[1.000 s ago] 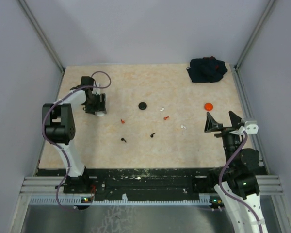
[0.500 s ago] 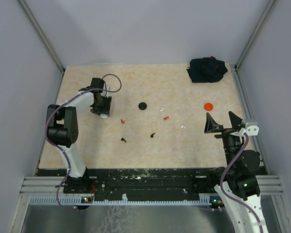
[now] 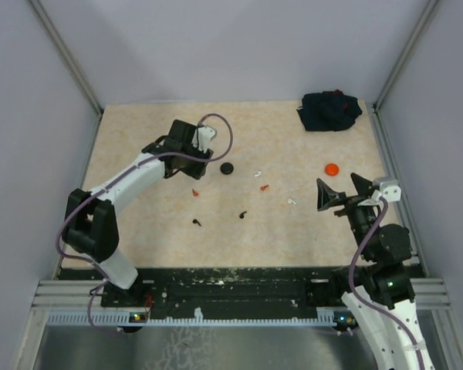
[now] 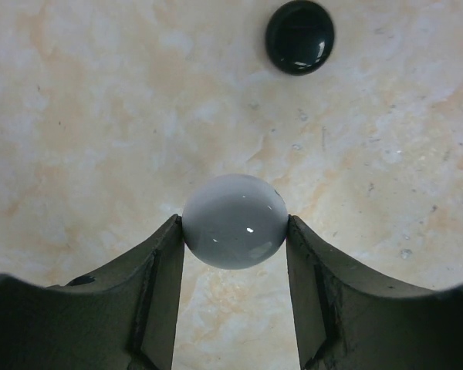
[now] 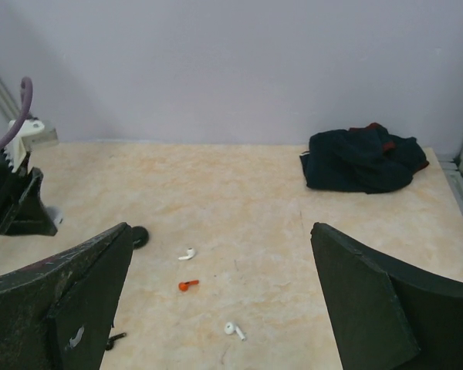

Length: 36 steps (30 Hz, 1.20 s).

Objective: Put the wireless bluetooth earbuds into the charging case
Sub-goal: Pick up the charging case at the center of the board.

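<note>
My left gripper [image 4: 234, 231] is clamped on a white round puck [image 4: 234, 220], one finger on each side, above the table [image 3: 293, 139]; it may be a charging case, but I can't tell from here. A black puck [image 4: 299, 36] lies just ahead. The six earbuds [image 3: 265, 186] lie scattered mid-table, all loose. My right gripper [image 5: 220, 231] hangs with its fingers spread wide, holding nothing.
</note>
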Each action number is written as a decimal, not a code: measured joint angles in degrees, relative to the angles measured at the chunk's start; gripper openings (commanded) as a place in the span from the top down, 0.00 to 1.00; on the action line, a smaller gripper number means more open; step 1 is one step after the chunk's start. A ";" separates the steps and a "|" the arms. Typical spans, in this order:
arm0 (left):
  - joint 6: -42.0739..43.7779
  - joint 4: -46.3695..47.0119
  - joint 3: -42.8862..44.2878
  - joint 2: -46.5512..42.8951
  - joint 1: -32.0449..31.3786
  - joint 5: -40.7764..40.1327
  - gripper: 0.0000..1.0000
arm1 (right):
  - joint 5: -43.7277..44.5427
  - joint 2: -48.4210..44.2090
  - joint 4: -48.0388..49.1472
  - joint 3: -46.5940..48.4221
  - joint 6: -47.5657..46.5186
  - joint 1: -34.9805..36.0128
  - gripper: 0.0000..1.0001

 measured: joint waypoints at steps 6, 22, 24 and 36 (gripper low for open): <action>7.06 2.54 -1.51 -5.49 -3.80 3.72 0.48 | -5.64 5.60 -0.66 2.73 2.32 0.07 0.02; 23.74 11.63 -10.58 -18.43 -18.67 3.41 0.51 | -26.29 33.24 -2.19 12.52 9.20 0.11 0.06; 25.83 12.57 -10.75 -19.52 -20.74 3.13 0.52 | -29.29 36.74 -2.25 14.14 9.84 0.11 0.08; 37.13 14.21 -11.26 -21.51 -29.09 1.77 0.53 | -43.41 51.78 -4.61 22.91 11.56 2.03 0.17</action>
